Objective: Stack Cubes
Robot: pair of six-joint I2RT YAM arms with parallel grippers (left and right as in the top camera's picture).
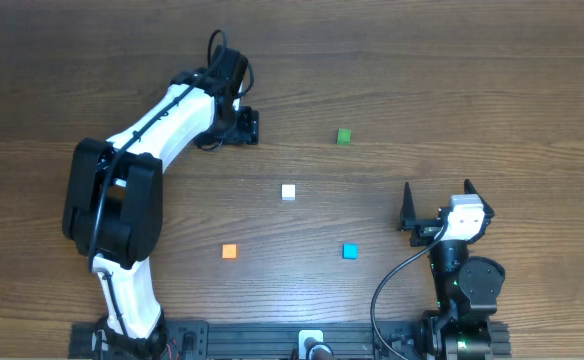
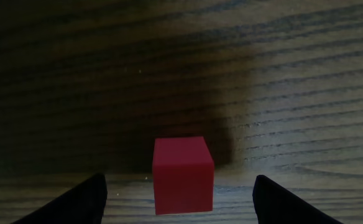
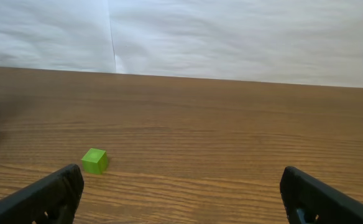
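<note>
Two arms, left extended, left claw (image 1: 254, 127) released straddling red cube (image 2: 183, 175), right folded back, right claw (image 1: 438, 192) released

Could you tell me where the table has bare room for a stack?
The table is barest right of the green cube, past the right gripper. Also free: far-left corner, beyond the left gripper. Tighter among the white cube, orange cube and blue cube.

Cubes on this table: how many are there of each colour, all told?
red cube: 1
green cube: 1
white cube: 1
orange cube: 1
blue cube: 1
Total: 5 cubes
</note>
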